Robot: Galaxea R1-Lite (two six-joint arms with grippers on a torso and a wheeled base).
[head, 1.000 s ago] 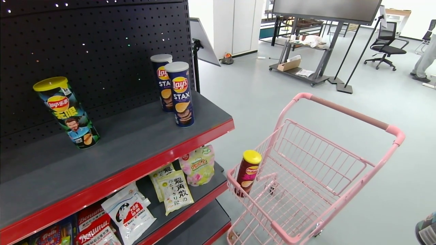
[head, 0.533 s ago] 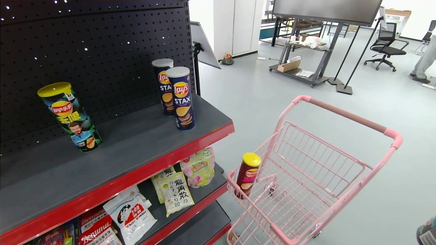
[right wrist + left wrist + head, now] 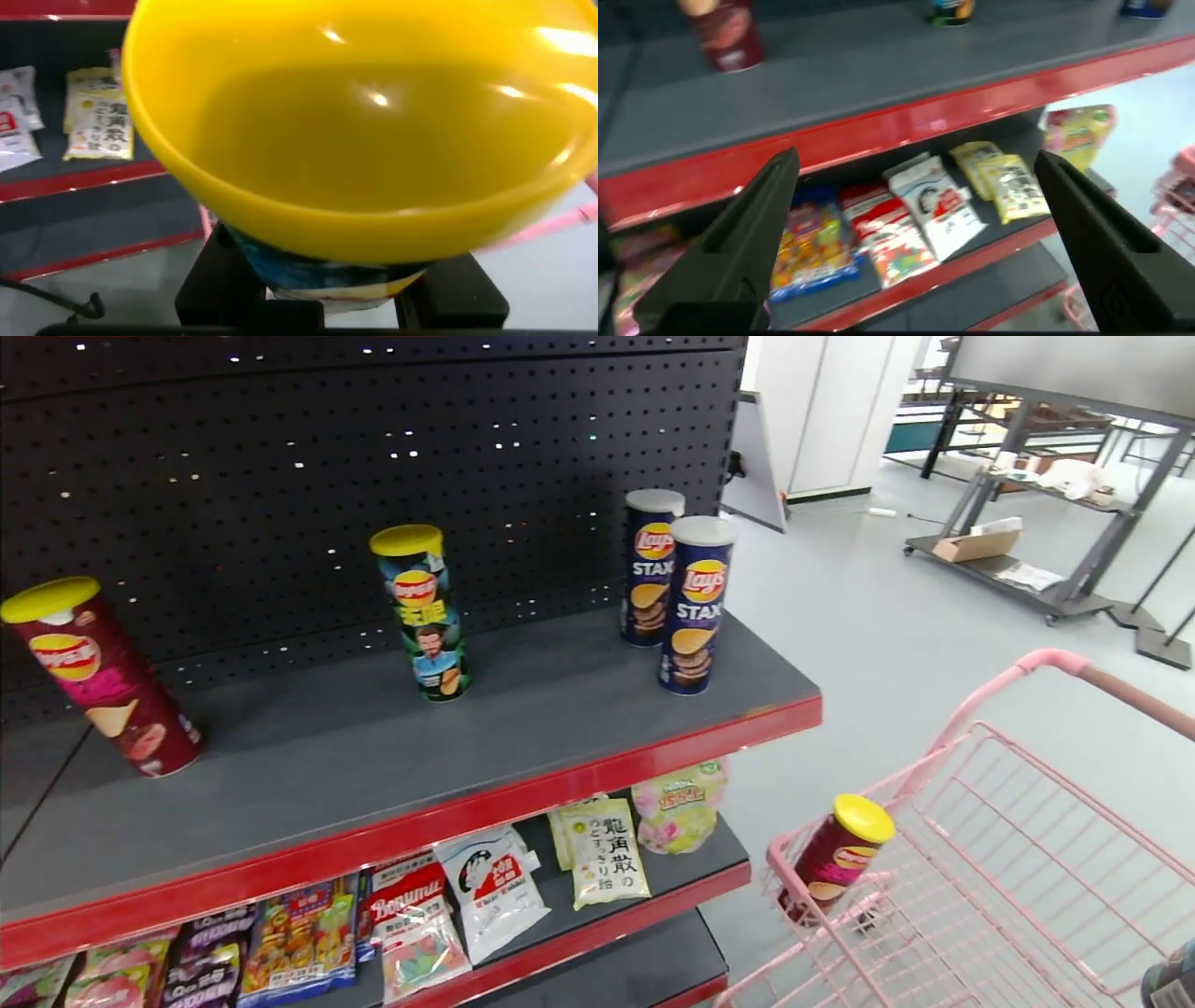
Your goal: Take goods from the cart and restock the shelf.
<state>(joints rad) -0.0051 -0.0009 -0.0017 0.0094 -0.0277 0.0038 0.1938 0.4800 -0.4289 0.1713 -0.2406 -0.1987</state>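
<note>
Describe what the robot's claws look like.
The left claw has two broad, flat, matte black fingers with angular edges that taper toward the tips. The right claw has blocky black fingers in the same dark finish. I can see no cables or markings on either.

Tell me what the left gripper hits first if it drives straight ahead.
Probably the white snack bag. The open left gripper points just under the red shelf edge, though depth is unclear.
</note>
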